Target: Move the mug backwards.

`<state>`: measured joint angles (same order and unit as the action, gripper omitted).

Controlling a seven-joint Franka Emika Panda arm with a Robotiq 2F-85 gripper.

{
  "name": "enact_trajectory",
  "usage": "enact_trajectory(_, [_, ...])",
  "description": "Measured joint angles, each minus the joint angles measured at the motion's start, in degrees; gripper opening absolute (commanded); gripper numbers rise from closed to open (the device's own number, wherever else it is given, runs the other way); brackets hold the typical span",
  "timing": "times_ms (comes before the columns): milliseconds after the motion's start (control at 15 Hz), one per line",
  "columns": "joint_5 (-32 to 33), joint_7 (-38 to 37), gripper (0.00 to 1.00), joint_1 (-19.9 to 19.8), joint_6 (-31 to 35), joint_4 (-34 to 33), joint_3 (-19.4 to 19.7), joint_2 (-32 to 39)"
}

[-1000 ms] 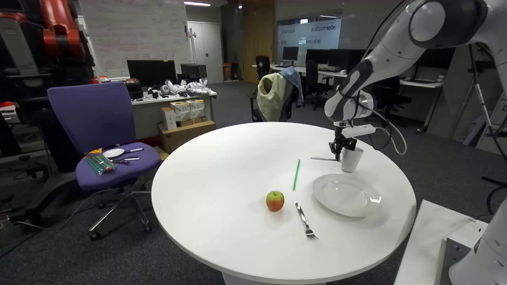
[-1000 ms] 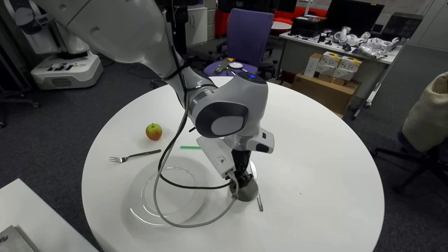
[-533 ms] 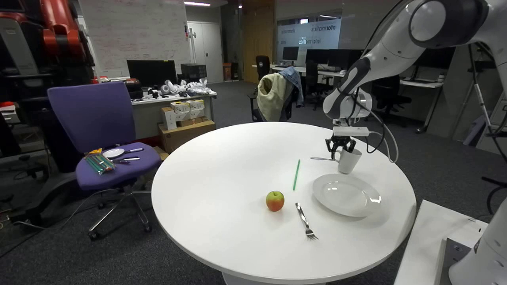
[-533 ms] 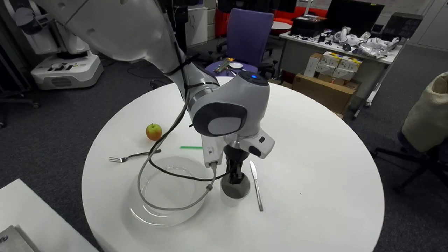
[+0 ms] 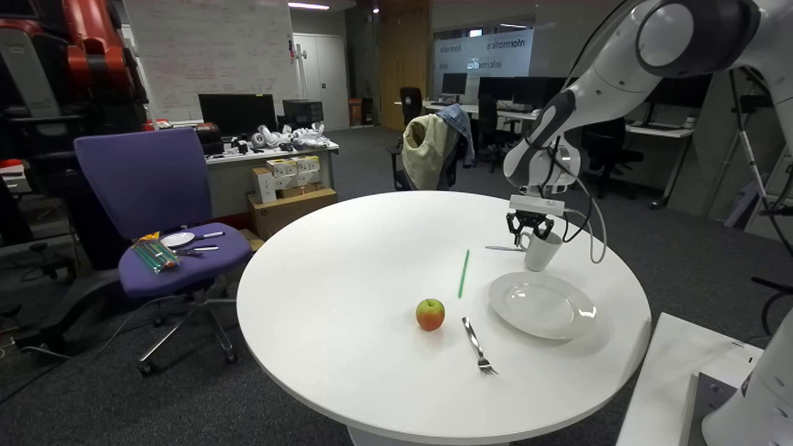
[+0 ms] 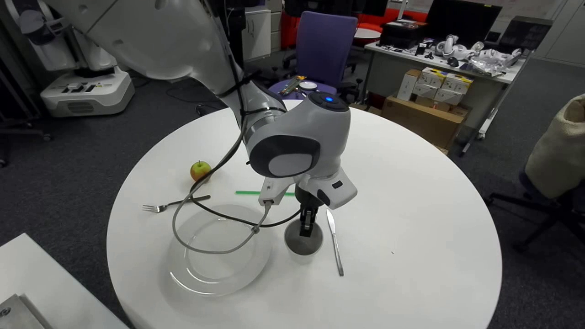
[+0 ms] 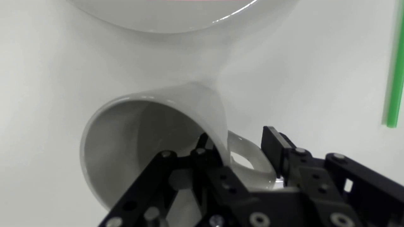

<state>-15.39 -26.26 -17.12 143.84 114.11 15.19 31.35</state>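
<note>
In an exterior view, the large flat white plate (image 6: 219, 274) is lying at left; the small plain white mug (image 6: 299, 246) is shifting toward it, away from the thin silver metal knife (image 6: 335, 241) on its right, so the backward move is probably under way. The black two-fingered gripper (image 7: 239, 143) is clasping the mug's wall and handle, one finger inside. The jointed white arm (image 6: 196, 50) is reaching over from upper left, its wrist turning, fingers pointing down.
</note>
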Motion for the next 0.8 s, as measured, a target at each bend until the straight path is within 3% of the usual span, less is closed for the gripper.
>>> enact_trajectory(333, [1.8, -4.6, 0.16, 3.1, -2.1, -0.3, 3.0, 0.8])
enact_trajectory(800, [3.5, -7.7, 0.16, 4.0, -4.8, -1.2, 4.2, 1.7])
